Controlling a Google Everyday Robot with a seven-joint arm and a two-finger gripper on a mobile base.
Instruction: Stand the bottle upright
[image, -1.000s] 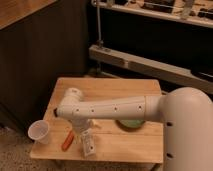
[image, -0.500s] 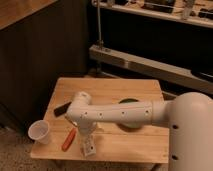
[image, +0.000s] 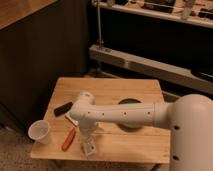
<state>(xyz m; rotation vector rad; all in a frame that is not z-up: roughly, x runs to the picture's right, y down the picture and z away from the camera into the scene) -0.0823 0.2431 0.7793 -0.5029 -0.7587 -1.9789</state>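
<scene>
The bottle (image: 90, 147) is small, slim and whitish, with a darker printed label on its side. It sits just to the right of the orange tool (image: 69, 139), close to it but not touching, and it is about as long as this tool. Its length points away from the camera. I cannot tell whether it stands or lies. The gripper (image: 88, 134) is directly over its far end, also right of the orange tool.

I see my white tubular arm (image: 125, 114) stretched left, wrist bent down, its pale gripper (image: 88, 143) pointing downward beneath it.
</scene>
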